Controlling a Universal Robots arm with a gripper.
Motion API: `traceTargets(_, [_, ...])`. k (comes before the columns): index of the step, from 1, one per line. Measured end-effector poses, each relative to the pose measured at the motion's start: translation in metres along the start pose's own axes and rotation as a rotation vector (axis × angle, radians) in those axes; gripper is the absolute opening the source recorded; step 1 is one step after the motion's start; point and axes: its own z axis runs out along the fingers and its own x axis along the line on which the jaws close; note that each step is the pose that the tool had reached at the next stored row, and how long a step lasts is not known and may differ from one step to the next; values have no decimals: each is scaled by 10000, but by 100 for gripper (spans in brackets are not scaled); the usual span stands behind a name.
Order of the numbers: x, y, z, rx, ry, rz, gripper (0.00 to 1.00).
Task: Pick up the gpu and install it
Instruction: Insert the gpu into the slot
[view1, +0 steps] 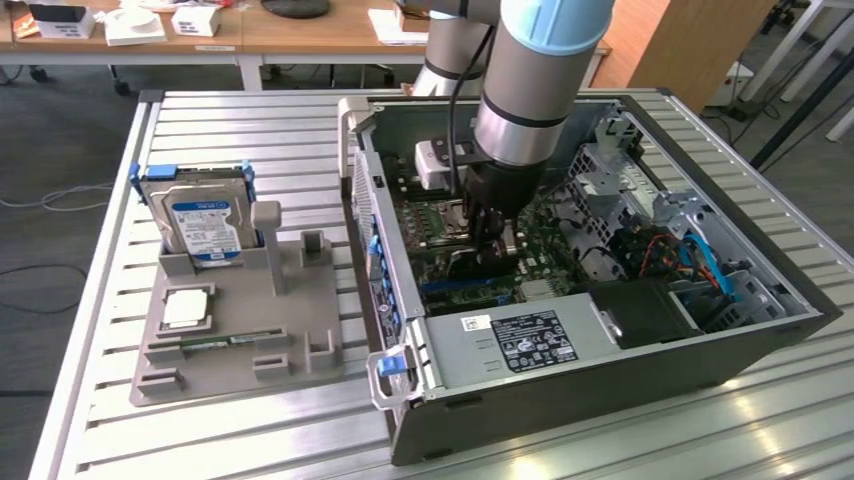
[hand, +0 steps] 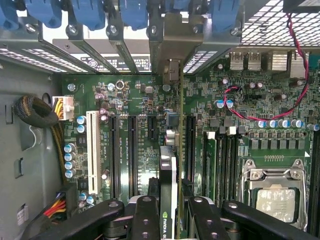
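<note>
Standing at the exterior view's left on the table (view1: 240, 140), a grey fixture (view1: 220, 345) keeps the hard drive (view1: 200, 225) upright for access. Rightward, inside the open computer case (view1: 747, 345), the gripper (view1: 489, 235) is clamped on the gpu (hand: 168, 170), holding it edge-down above the motherboard (hand: 142, 160), apparently to meet an expansion slot (hand: 190, 145).

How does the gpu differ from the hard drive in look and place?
The gpu is dark; the hard drive is silver with a blue-white label. The gpu is held by the gripper inside the computer case; the hard drive stands in the grey holder outside it. Both stand on edge.
</note>
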Motion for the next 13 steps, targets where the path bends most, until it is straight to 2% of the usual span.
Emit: traceTargets(13, [2, 3, -1, -6, 9, -9, 27])
